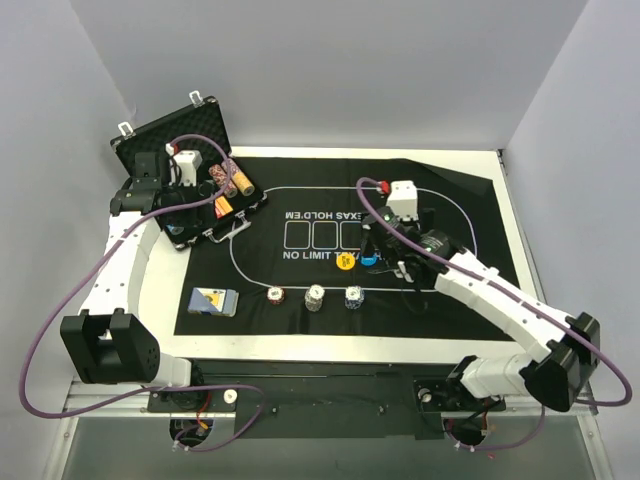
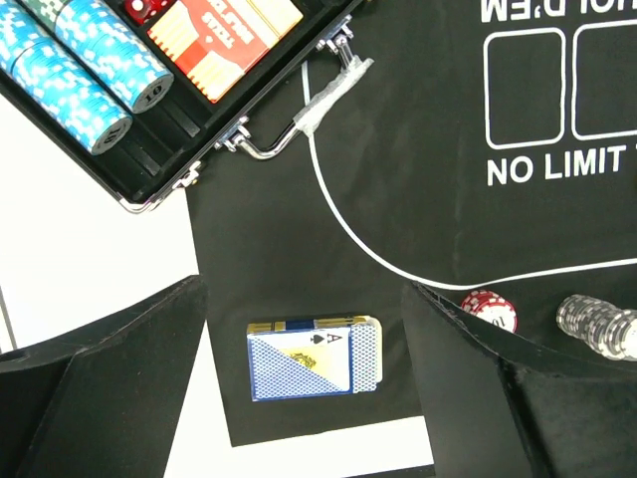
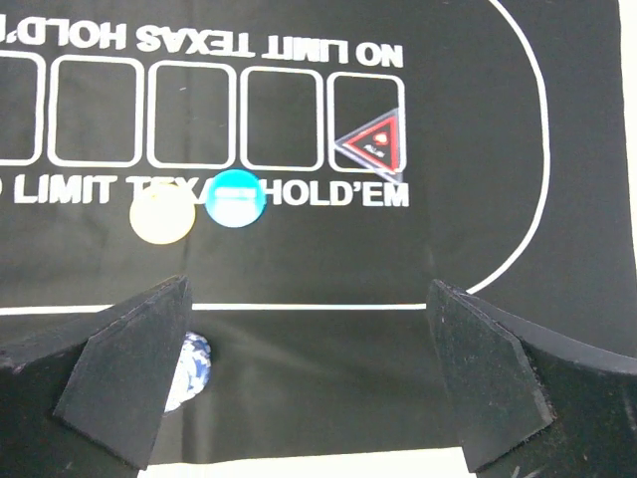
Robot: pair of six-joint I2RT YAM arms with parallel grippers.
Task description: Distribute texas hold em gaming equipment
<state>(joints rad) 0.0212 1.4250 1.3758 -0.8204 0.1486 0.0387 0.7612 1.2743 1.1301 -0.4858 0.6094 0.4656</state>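
Note:
A blue-backed card deck [image 1: 213, 301] lies at the mat's near left corner; in the left wrist view the deck [image 2: 314, 357] lies below and between the open fingers. Three chip stacks stand in a row: red [image 1: 276, 294], white [image 1: 315, 297] and blue [image 1: 353, 297]. A yellow button [image 1: 345, 263] and a blue button [image 1: 369, 260] lie on the printed oval. My left gripper [image 1: 182, 230] is open and empty beside the case. My right gripper [image 1: 398, 262] is open and empty above the mat. The yellow button [image 3: 163, 213] and blue button [image 3: 235, 197] lie ahead of it, and the blue stack [image 3: 191, 370] is by its left finger.
The open black case [image 1: 175, 150] at the far left holds blue chip rolls [image 2: 85, 70] and an orange card box [image 2: 224, 35]. A red triangular marker [image 3: 376, 144] lies in a printed box. The black mat [image 1: 460, 200] covers the white table.

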